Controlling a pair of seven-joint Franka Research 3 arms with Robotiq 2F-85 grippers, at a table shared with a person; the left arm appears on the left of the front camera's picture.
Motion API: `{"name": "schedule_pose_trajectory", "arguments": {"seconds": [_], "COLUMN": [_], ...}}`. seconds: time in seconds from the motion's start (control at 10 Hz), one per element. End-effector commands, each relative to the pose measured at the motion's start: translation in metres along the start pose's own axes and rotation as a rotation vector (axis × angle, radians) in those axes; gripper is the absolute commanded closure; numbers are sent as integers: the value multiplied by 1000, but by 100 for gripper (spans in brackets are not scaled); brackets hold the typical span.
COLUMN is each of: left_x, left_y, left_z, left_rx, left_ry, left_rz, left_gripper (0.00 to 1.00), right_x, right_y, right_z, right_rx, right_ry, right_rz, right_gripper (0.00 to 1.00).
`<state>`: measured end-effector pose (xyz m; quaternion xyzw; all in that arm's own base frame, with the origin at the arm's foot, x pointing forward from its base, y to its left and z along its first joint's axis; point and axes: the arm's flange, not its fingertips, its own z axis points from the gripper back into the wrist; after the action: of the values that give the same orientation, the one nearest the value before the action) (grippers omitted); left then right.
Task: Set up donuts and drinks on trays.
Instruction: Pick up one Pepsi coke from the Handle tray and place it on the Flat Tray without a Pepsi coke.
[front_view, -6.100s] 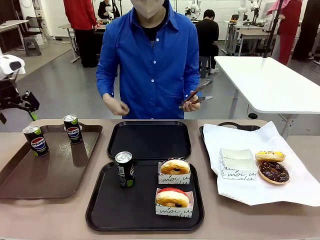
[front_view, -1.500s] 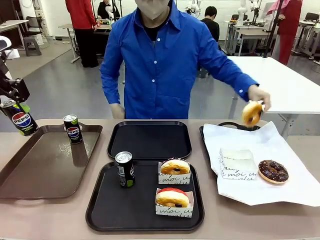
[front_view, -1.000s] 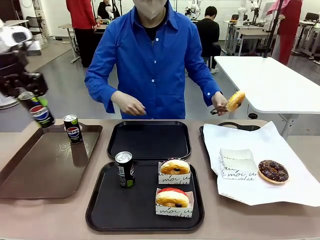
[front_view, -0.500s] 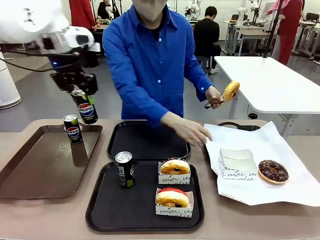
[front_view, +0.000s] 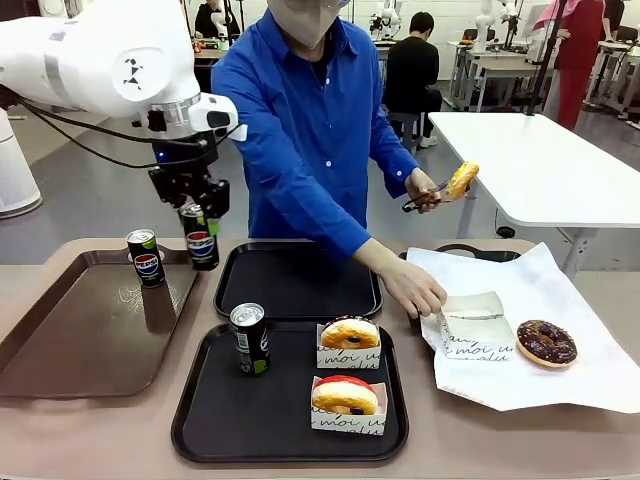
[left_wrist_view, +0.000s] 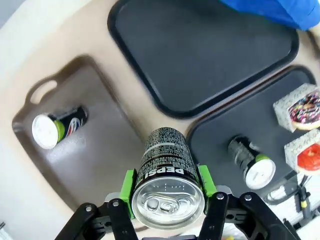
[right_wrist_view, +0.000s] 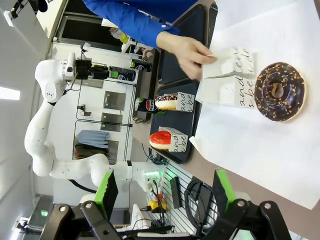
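My left gripper (front_view: 201, 222) is shut on a dark Pepsi can (front_view: 202, 246) and holds it upright in the air, above the gap between the brown tray (front_view: 60, 340) and the far black tray (front_view: 300, 285). In the left wrist view the can (left_wrist_view: 167, 170) sits between the green pads (left_wrist_view: 129, 186). The near black tray (front_view: 210, 420) carries a black-and-green can (front_view: 248, 338) and two boxed donuts (front_view: 350, 343) (front_view: 347, 403). My right gripper (right_wrist_view: 165, 192) is open off to the side of the white paper, with nothing between its fingers.
A second Pepsi can (front_view: 146, 257) stands on the brown tray. The person holds a yellow-iced donut (front_view: 461, 181) in tongs and rests the other hand (front_view: 420, 288) on an empty white box (front_view: 478, 325). A chocolate donut (front_view: 547, 342) lies on the white paper (front_view: 590, 380).
My left arm has carried the Pepsi can rightward, from beside the brown tray to the far black tray's left edge. The person's hand has reached the white box.
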<state>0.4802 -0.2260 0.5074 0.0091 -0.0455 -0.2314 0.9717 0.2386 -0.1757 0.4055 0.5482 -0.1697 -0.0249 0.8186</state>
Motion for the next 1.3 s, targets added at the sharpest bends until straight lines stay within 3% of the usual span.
{"name": "schedule_pose_trajectory", "arguments": {"seconds": [0.0,0.2,0.3,0.5,1.2], "left_x": [-58,-143,-169,-179,-186], "left_y": [47,75,81,85,88], "left_z": [31,42,44,47,47], "left_rx": [4,-4,-2,37,3], "left_ry": [67,44,38,33,46], "left_rz": [-66,-111,-112,-97,-93], "left_gripper": [41,41,41,41,41], "right_x": [0,0,0,0,0], "right_y": [-1,-1,-1,-1,-1], "right_z": [0,0,0,0,0], "right_rx": [13,13,13,13,13], "right_ry": [-6,-6,-6,-6,-6], "right_rz": [12,12,12,12,12], "right_gripper": [0,0,0,0,0]}}
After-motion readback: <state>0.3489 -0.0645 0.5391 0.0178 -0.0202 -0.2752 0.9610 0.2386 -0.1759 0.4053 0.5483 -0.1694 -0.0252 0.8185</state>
